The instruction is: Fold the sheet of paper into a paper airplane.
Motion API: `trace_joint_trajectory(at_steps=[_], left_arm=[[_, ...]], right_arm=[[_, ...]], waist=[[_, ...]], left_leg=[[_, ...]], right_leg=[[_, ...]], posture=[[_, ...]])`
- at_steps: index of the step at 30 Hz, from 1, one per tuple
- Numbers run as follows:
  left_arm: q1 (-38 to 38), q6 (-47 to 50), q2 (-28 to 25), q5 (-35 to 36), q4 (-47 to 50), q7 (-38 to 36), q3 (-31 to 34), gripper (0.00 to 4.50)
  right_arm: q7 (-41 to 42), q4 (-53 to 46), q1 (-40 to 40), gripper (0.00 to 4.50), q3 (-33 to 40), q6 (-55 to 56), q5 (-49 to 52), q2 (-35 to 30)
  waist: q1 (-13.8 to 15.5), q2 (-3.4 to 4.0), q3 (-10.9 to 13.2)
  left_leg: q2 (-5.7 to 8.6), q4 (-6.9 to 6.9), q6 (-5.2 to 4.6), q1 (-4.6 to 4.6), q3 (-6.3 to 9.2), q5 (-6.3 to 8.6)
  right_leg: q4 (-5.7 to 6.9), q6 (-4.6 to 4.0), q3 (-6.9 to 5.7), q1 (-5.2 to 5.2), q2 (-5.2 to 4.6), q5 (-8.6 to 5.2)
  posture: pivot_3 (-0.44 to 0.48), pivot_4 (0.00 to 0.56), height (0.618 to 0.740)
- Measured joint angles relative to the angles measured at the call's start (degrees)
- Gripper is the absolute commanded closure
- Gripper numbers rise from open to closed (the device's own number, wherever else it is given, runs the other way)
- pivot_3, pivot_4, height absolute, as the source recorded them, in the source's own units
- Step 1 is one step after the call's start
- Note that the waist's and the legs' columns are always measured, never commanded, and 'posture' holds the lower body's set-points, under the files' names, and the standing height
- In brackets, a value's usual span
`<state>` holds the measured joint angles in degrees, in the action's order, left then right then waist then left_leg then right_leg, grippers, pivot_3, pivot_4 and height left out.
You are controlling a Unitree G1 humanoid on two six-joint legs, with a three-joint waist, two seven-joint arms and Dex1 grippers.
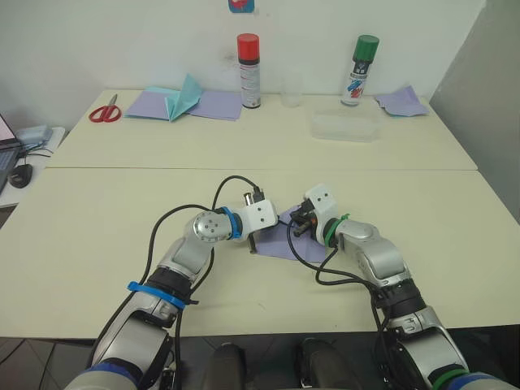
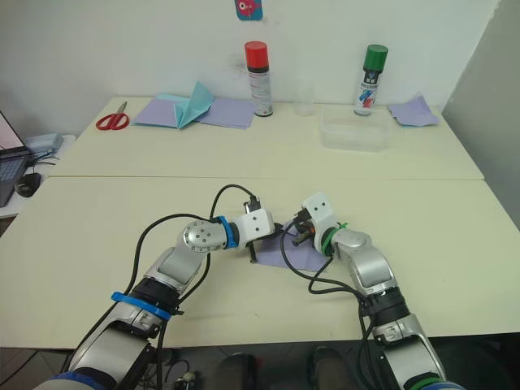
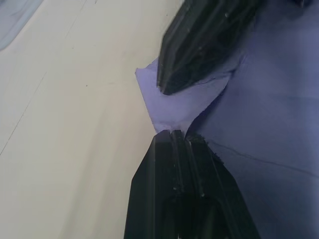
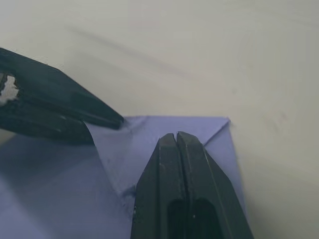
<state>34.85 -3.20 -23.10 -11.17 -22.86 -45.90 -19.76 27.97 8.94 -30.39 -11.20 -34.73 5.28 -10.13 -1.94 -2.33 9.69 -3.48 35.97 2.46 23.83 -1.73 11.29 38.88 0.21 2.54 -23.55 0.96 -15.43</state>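
Observation:
The lavender sheet of paper (image 1: pixel 286 242) lies flat on the near table between my two grippers. One corner is folded over into a small flap (image 4: pixel 149 130) with creases around it. My left gripper (image 3: pixel 172 133) is shut, and its tip rests on the paper at the flap's edge. My right gripper (image 4: pixel 177 135) is also shut and presses down on the flap a short way from the left one. Seen from the head, the left gripper (image 1: pixel 254 242) and right gripper (image 1: pixel 297 228) stand close together over the sheet. The paper airplane is on the far table.
Along the far table stand red scissors (image 1: pixel 104 111), a teal pointed paper piece (image 1: pixel 184 97) on lavender sheets (image 1: pixel 218 104), a red-capped can (image 1: pixel 249 71), a clear cup (image 1: pixel 291 91), a clear box (image 1: pixel 345 127), a green-capped can (image 1: pixel 360 69) and a rumpled lavender scrap (image 1: pixel 400 101).

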Motion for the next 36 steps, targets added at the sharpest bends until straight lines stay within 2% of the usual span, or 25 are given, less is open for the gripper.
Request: trace_joint_trajectory(at_steps=[10,16,20,23,26,28,34,36], left_arm=[[-0.9,-1.2,-0.2,0.5,0.4,0.3,0.6,4.33],[-5.2,4.2,-3.0,6.7,6.4,-3.6,4.6,2.51],[-8.7,13.1,-5.3,14.1,13.0,-6.7,9.6,1.25],[-9.3,21.9,-5.6,21.3,17.3,-7.3,15.1,1.25],[-7.5,28.0,-2.0,26.6,18.2,-4.4,19.0,1.9],[-5.9,30.0,0.6,27.9,18.1,-2.2,19.8,2.52],[-3.4,29.8,5.5,26.0,14.6,1.8,16.2,4.45],[-3.0,28.8,6.3,24.4,12.0,2.9,14.5,4.48]], right_arm=[[0.8,0.8,-0.6,4.5,-1.2,0.6,-0.7,-0.6],[0.8,0.9,-0.5,4.5,-1.3,1.0,-0.7,-0.5],[0.8,0.9,-0.5,4.5,-1.3,1.3,-0.7,-0.4],[0.8,1.0,-0.4,4.5,-1.3,1.3,-0.7,-0.7],[0.8,1.1,-0.3,4.5,-1.3,1.3,-0.8,-0.6],[0.8,1.1,-0.3,4.5,-1.3,1.5,-0.8,-0.5],[0.8,1.3,-0.3,4.5,-1.5,1.9,-0.8,0.2],[0.8,1.4,-0.4,4.5,-1.5,1.9,-0.8,0.3]], waist=[[-0.1,0.01,0.0],[-0.4,0.01,0.0],[-0.5,0.02,0.0],[-0.5,0.02,0.0],[-0.4,0.01,0.0],[-0.4,0.01,0.0],[-0.6,0.01,0.0],[-0.6,0.01,0.0]], left_leg=[[-0.03,-0.01,0.0,-0.03,-0.02,0.0],[-0.06,-0.08,0.0,-0.03,0.04,0.0],[-0.12,-0.07,0.0,-0.02,0.03,0.0],[-0.12,-0.05,0.0,-0.02,0.04,0.0],[-0.08,0.01,0.0,-0.02,0.05,0.0],[-0.05,0.01,0.0,-0.02,0.02,0.0],[0.01,-0.04,0.0,-0.02,0.03,0.0],[-0.02,-0.04,0.0,-0.03,0.05,0.0]], right_leg=[[0.01,-0.01,0.01,0.0,0.01,-0.01],[0.04,-0.1,-0.04,-0.01,0.02,-0.06],[0.04,-0.1,-0.03,-0.03,0.0,-0.06],[0.04,-0.1,-0.04,-0.01,-0.01,-0.06],[0.03,-0.06,-0.04,0.02,-0.02,-0.04],[0.03,-0.04,-0.02,0.02,-0.01,-0.03],[0.02,-0.07,-0.02,0.0,0.1,-0.04],[0.02,-0.07,-0.02,-0.01,0.16,-0.04]], posture=[[0.0,0.15,0.74],[0.0,0.15,0.74],[0.0,0.15,0.74],[0.0,0.15,0.74],[0.0,0.15,0.74],[0.0,0.15,0.74],[0.0,0.15,0.74],[0.0,0.15,0.74]])
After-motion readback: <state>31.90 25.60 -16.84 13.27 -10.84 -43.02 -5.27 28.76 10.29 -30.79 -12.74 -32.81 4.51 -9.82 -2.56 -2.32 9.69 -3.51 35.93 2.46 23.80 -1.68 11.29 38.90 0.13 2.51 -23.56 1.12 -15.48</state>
